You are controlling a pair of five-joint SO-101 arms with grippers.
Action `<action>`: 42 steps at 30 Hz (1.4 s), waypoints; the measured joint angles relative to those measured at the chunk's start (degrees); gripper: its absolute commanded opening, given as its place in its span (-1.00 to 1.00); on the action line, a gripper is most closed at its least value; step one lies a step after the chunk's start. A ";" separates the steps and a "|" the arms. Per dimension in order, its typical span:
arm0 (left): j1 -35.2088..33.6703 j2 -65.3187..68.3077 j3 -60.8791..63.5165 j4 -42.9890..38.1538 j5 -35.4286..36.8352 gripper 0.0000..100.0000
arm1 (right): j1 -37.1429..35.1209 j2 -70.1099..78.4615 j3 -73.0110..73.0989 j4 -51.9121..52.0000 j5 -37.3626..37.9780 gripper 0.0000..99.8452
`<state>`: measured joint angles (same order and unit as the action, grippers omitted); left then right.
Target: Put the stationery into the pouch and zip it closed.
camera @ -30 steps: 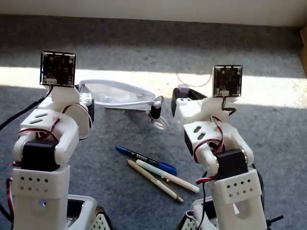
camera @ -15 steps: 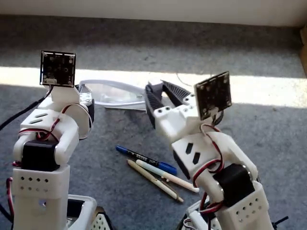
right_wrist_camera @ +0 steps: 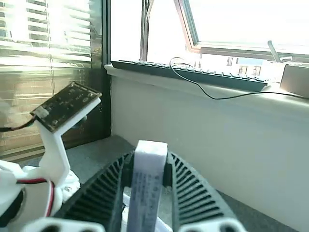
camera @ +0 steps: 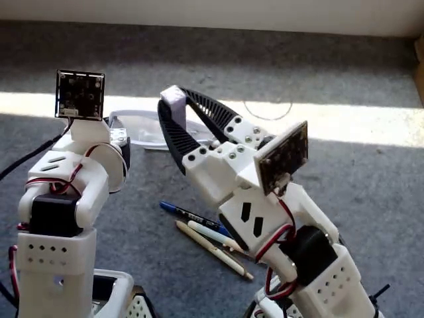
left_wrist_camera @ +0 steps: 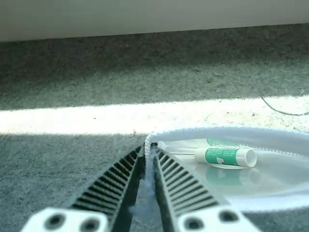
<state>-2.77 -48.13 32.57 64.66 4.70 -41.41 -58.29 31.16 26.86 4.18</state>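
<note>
A clear pouch (camera: pixel 142 128) with a white zipper rim lies on the grey carpet behind the arms. In the left wrist view my left gripper (left_wrist_camera: pixel 149 151) is shut on the near end of the pouch's rim (left_wrist_camera: pixel 227 131), and a green-and-white tube (left_wrist_camera: pixel 226 156) lies inside. My right gripper (camera: pixel 175 106) is raised above the pouch, shut on a small white block (camera: pixel 173 97); the block (right_wrist_camera: pixel 149 183) stands between the black fingers in its wrist view. A blue marker (camera: pixel 199 218), a white pen (camera: pixel 232 244) and a beige pen (camera: pixel 212 250) lie between the arm bases.
The left arm (right_wrist_camera: pixel 58 125) with its camera board stands close beside the raised right gripper. A thin cable (camera: pixel 265 112) trails over the sunlit strip of carpet behind the pouch. A wall runs along the back.
The right arm rose from the pouch's right end and swung up and leftward, its gripper now high over the pouch with the white block in it. The left arm stayed still.
</note>
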 measured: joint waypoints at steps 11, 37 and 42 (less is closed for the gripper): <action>0.00 0.00 0.00 0.00 0.00 -0.98 | 0.00 5.54 9.76 -13.45 0.00 -0.98; 0.00 0.00 0.00 0.00 0.00 -0.98 | -0.18 16.09 14.51 -21.10 3.52 -0.98; 0.00 0.00 0.00 0.00 0.00 -0.98 | -0.26 15.56 15.12 -17.67 8.62 -0.98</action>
<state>-2.77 -48.13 32.57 64.66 4.70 -41.67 -42.73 46.29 9.19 12.79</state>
